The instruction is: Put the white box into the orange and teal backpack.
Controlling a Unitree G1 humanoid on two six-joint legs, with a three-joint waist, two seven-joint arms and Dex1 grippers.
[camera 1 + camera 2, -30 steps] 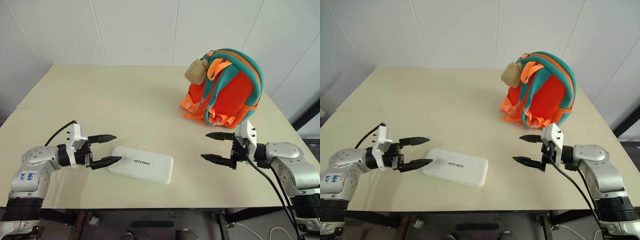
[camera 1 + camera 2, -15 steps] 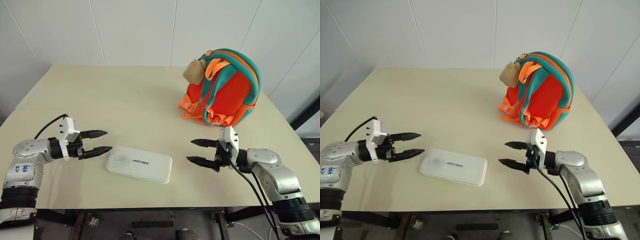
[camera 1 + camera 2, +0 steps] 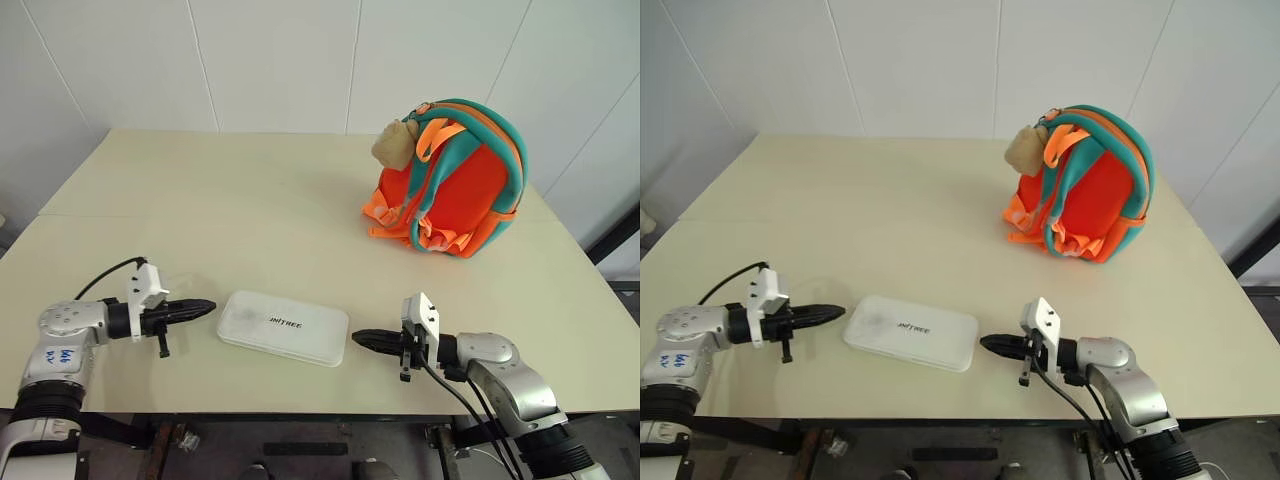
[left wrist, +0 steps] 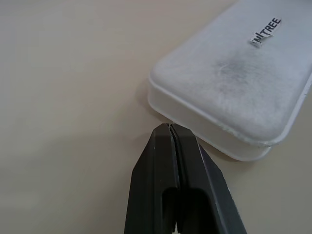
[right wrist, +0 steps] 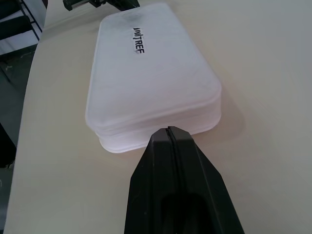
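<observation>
The white box [image 3: 283, 327] lies flat near the table's front edge, dark lettering on its lid. My left gripper [image 3: 208, 306] is shut and empty, its tip low over the table just off the box's left end [image 4: 209, 92]. My right gripper [image 3: 356, 339] is also shut with nothing in it, its tip right at the box's right end [image 5: 151, 83]. The orange and teal backpack [image 3: 450, 180] stands upright at the far right of the table, a beige plush toy [image 3: 391, 146] hanging at its top.
The beige table [image 3: 230, 215] has bare room between the box and the backpack. Its front edge runs on the near side of both grippers. White walls stand behind the table.
Both grippers went from open to shut and sank toward the tabletop. The right one moved left up to the box's right end; the left one drew back a little off its left end.
</observation>
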